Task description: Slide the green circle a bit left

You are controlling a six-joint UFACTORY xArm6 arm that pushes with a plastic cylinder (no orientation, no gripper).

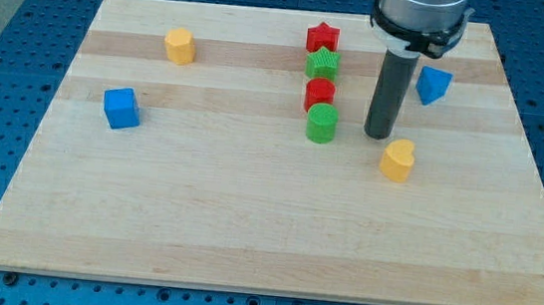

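Note:
The green circle (322,123) stands on the wooden board, the lowest in a short column of blocks right of the board's centre. Above it in that column are a red block (319,93), a green star (323,63) and a red star (322,37). My tip (379,136) rests on the board to the right of the green circle, a small gap away, not touching it. A yellow heart (398,160) lies just below and right of my tip.
A blue triangle-like block (433,85) sits right of the rod. A yellow block (179,45) is at the upper left and a blue cube (121,108) at the left. The board's edge (269,290) runs along the view's bottom.

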